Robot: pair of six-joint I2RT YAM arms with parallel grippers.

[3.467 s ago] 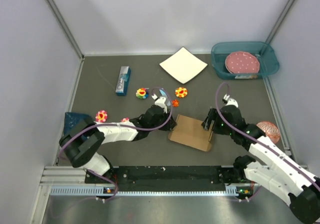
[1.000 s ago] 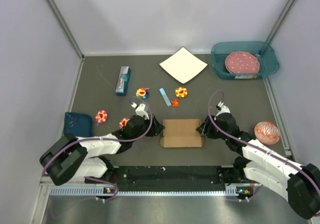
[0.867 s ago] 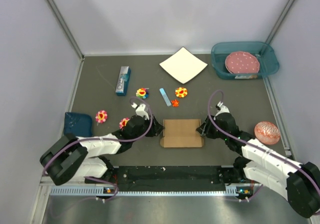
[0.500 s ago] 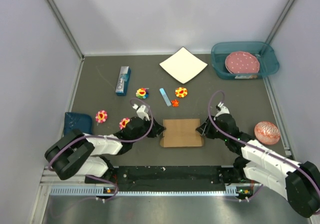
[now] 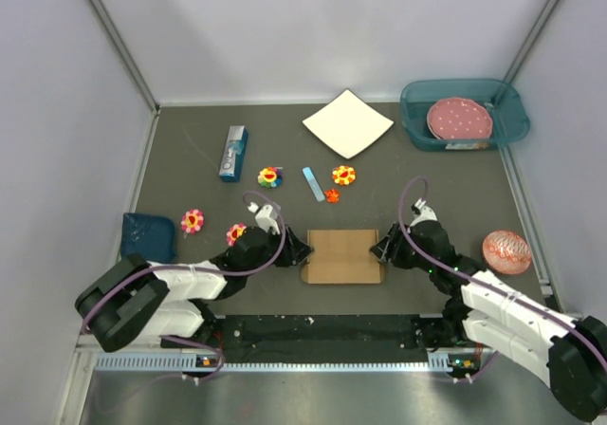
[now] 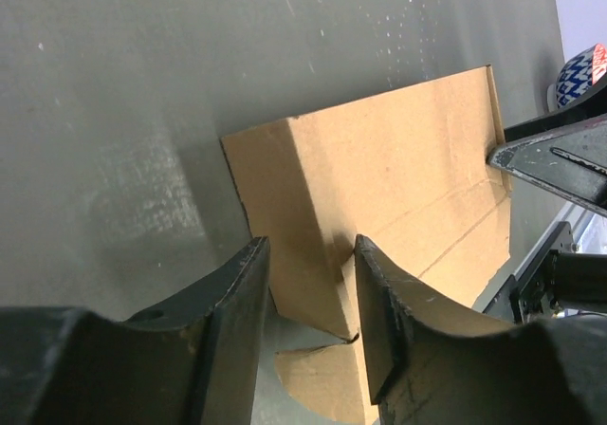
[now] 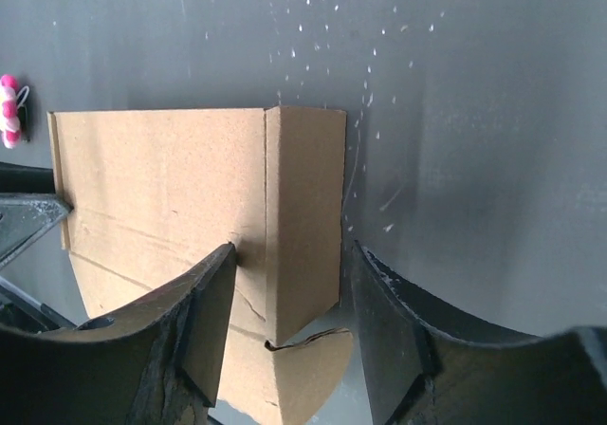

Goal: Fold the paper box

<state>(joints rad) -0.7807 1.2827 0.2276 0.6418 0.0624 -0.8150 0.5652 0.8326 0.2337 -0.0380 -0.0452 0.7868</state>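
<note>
Note paper box [image 5: 343,256] lying flat at near centre of worktop [image 5: 180,174], between both hands. Note left hand [image 5: 302,251] half-open astride left end wall, no clamp evident; right hand [image 5: 379,249] likewise half-open astride right end wall. Probably at stage of squaring and tucking ends. Close on both ends together with equal pressure, so as not to slide box sideways. Press along creases, not mid-panel, to avoid buckling. Lift little; let worktop back the fold.
</note>
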